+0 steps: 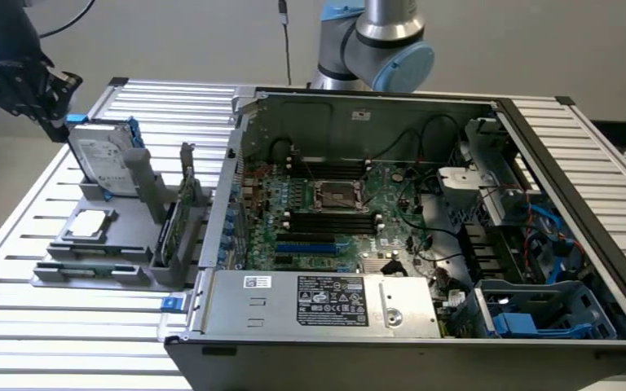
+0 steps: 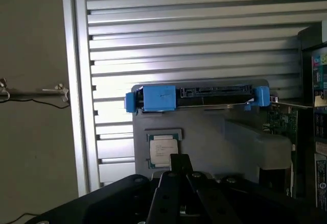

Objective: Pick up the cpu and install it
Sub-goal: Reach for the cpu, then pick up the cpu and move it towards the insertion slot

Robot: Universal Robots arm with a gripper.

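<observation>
The cpu (image 1: 91,223) is a small silver square chip lying flat in a grey holder (image 1: 128,244) on the slatted table, at the exterior view's left. In the wrist view the cpu (image 2: 163,150) lies just beyond my fingertips. My gripper (image 1: 52,110) hangs high above the holder's far end, near the upright hard drive, well clear of the chip. In the wrist view my gripper (image 2: 180,160) is shut, with nothing between its fingers. The dark metal-framed socket (image 1: 335,195) sits in the middle of the motherboard inside the open computer case.
A silver hard drive (image 1: 107,156) with a blue bracket (image 2: 159,97) stands upright in the holder behind the cpu. A green card (image 1: 188,204) stands on edge beside it. The open case (image 1: 574,147) has tall walls, cables and a power supply (image 1: 324,303).
</observation>
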